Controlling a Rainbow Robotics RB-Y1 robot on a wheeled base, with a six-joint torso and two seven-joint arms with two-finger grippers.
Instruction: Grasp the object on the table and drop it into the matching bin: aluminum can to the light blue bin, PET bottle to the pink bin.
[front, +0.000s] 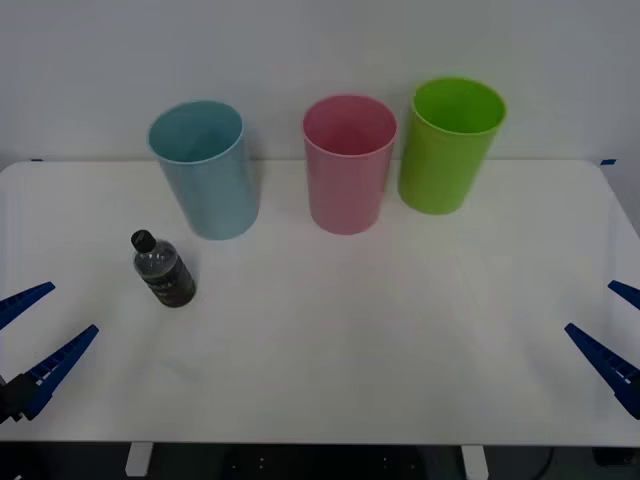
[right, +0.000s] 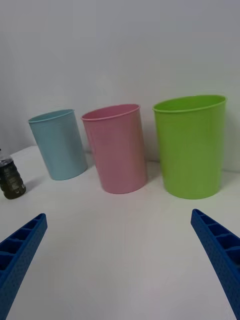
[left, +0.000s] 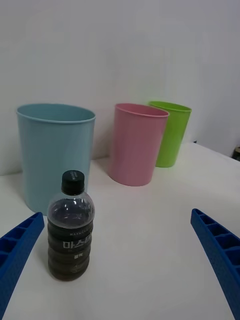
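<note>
A small PET bottle (front: 163, 268) (left: 70, 234) (right: 10, 178) with a black cap and dark lower body stands upright on the white table (front: 380, 340), in front of the light blue bin (front: 205, 168) (left: 54, 152) (right: 59, 144). The pink bin (front: 348, 162) (left: 136, 142) (right: 116, 147) stands at the back middle. My left gripper (front: 38, 328) (left: 117, 260) is open at the table's near left corner, a short way short of the bottle. My right gripper (front: 615, 335) (right: 120, 260) is open at the near right edge, far from the bottle.
A lime green bin (front: 449, 143) (right: 190, 145) (left: 170, 132) stands right of the pink bin. All three bins line the table's back edge before a pale wall. The broad white surface in front of them is bare but for the bottle.
</note>
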